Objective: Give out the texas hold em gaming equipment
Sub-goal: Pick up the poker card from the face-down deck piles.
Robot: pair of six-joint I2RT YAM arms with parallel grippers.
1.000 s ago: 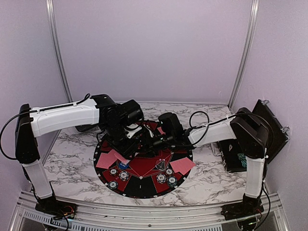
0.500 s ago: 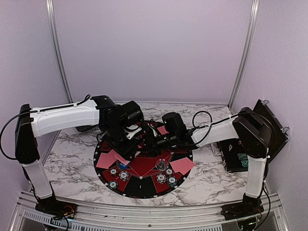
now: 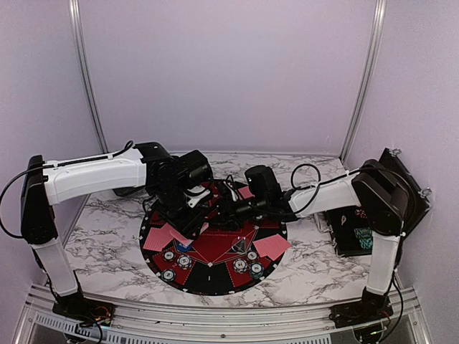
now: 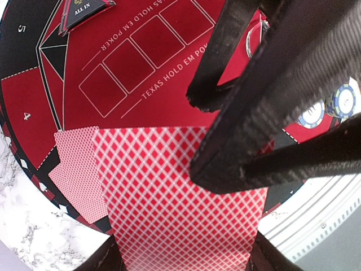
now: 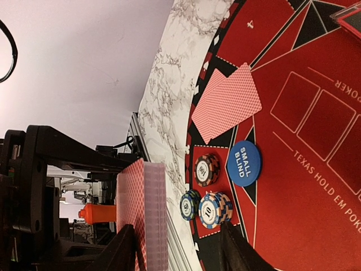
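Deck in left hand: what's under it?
Under the deck: the red-and-black mat, with dealt cards showing past one edge. Anything directly beneath the deck is hidden.

I see a red-backed deck (image 5: 144, 214) standing on edge. Two overlapping cards (image 5: 225, 101) lie face down beside a blue disc (image 5: 244, 163) and three chip stacks (image 5: 206, 169).

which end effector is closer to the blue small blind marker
Left. The left end effector, holding the card deck, hangs just beyond the blue small blind marker; the right end effector sits farther off, over the centre of the mat.
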